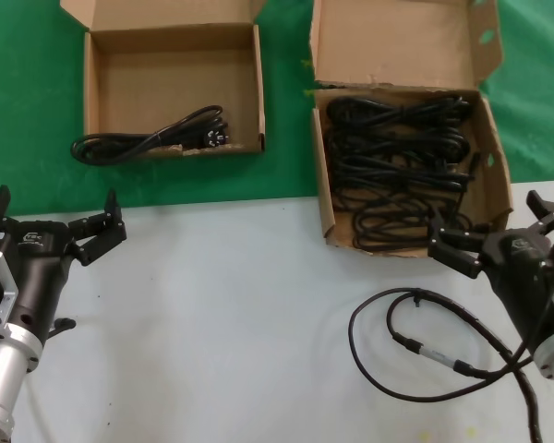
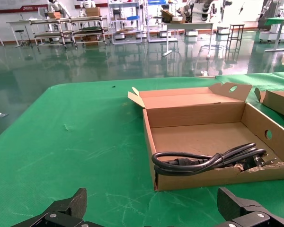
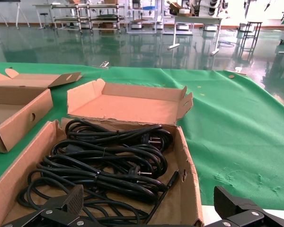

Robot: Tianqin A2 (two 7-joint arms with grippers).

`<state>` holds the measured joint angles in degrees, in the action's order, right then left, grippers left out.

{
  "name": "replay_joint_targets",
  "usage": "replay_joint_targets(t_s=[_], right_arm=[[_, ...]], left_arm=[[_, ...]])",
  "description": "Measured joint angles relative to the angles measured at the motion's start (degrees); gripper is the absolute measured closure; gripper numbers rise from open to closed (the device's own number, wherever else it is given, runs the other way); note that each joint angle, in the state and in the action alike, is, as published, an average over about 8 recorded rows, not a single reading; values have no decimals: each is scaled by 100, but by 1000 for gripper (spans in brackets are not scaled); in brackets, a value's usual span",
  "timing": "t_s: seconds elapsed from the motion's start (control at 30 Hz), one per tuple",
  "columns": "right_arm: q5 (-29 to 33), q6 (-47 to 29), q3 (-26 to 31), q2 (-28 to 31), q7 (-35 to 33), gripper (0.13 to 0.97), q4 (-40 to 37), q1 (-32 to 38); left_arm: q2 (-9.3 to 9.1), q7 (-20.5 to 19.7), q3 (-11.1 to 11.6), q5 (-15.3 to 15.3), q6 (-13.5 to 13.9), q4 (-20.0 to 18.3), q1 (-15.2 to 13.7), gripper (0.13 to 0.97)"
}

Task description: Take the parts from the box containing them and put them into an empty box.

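Nearest you at about 9 o'clock, your left gripper (image 1: 54,221) hovers over the white counter (image 1: 231,314) with its jaws spread wide and nothing in them. At about 4 o'clock your right gripper (image 1: 499,235) sits just at the front edge of the full box, jaws also wide apart and holding nothing. Below it, around 5 o'clock, a thin black cable (image 1: 415,341) with a silver connector loops on the counter. Farther out at 1 o'clock, on the green cloth (image 1: 37,111), stands the box containing the parts (image 1: 406,55), its lid flap tilted back; the power cords (image 1: 397,157) fill its floor in overlapping black loops, plugs showing among them. At 11 o'clock, well apart from it, sits the other box (image 1: 175,83), and it is not bare: one bundled cord (image 1: 152,138) lies along its ragged front wall, one end sticking out over the front left corner above the cloth.
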<state>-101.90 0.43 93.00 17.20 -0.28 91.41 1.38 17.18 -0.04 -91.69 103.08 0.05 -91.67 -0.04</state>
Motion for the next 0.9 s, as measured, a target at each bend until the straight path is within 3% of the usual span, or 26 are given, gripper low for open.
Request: replay_joint_targets(t_s=[0.9], right_arm=[[0,0,0,0,0,129,0,0]], left_arm=[[0,0,0,0,0,0,0,132]])
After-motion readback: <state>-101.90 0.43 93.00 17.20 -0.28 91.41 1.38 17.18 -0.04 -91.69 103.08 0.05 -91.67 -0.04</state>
